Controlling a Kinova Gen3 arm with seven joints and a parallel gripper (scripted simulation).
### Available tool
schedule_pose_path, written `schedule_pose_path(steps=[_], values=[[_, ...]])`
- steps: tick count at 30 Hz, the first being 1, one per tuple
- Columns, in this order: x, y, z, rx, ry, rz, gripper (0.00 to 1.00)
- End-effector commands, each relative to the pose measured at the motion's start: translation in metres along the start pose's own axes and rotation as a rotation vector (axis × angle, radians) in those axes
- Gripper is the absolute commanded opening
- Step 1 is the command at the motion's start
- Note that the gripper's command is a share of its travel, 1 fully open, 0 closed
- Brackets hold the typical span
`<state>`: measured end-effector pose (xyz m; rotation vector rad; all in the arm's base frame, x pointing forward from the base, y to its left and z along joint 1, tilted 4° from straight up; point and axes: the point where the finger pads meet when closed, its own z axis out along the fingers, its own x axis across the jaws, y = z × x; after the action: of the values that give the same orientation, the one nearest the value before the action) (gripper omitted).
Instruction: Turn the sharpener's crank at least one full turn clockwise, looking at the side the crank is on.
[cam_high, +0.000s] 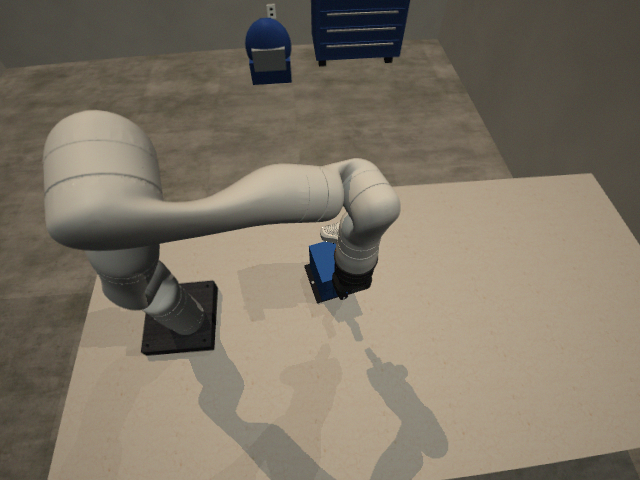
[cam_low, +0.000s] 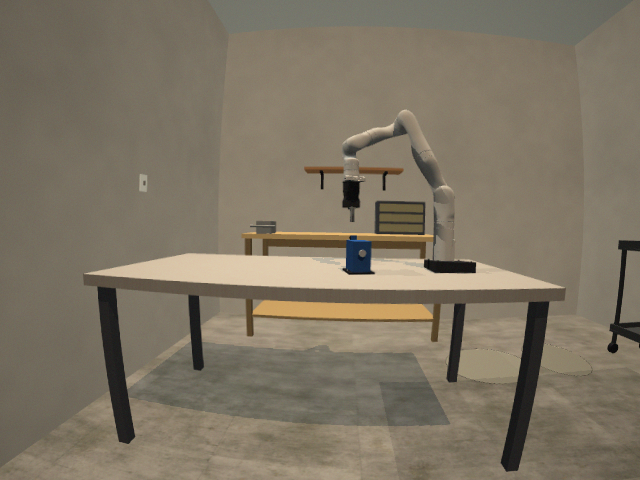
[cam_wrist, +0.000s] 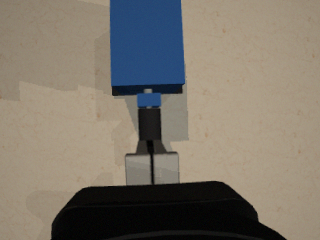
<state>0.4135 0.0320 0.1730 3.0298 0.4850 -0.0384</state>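
The blue box-shaped sharpener (cam_high: 323, 271) stands on the beige table near the arm's base; it also shows in the exterior view (cam_low: 359, 255) and in the wrist view (cam_wrist: 147, 34). Its crank, a blue stub with a black handle (cam_wrist: 150, 120), sticks out from the side of the box. A grey round hub (cam_low: 362, 253) shows on the box's front face. My gripper (cam_wrist: 150, 155) (cam_low: 352, 218) points straight down with its fingers pressed together and nothing between them. It hangs well above the sharpener, over the crank handle, not touching it.
The arm's black base plate (cam_high: 179, 317) is bolted to the table left of the sharpener. A wooden workbench (cam_low: 336, 236) stands behind the table. A blue drawer cabinet (cam_high: 360, 28) and a blue rounded unit (cam_high: 267, 50) stand on the floor far off.
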Motion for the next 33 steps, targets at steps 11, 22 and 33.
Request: schedule_pose_path(steps=[11,22,33], values=[[0.0004,0.0,-0.0007,-0.001,0.002,0.0,0.0],[0.0004,0.0,-0.0007,-0.001,0.002,0.0,0.97],[0.0004,0.0,-0.0007,-0.001,0.002,0.0,0.97]])
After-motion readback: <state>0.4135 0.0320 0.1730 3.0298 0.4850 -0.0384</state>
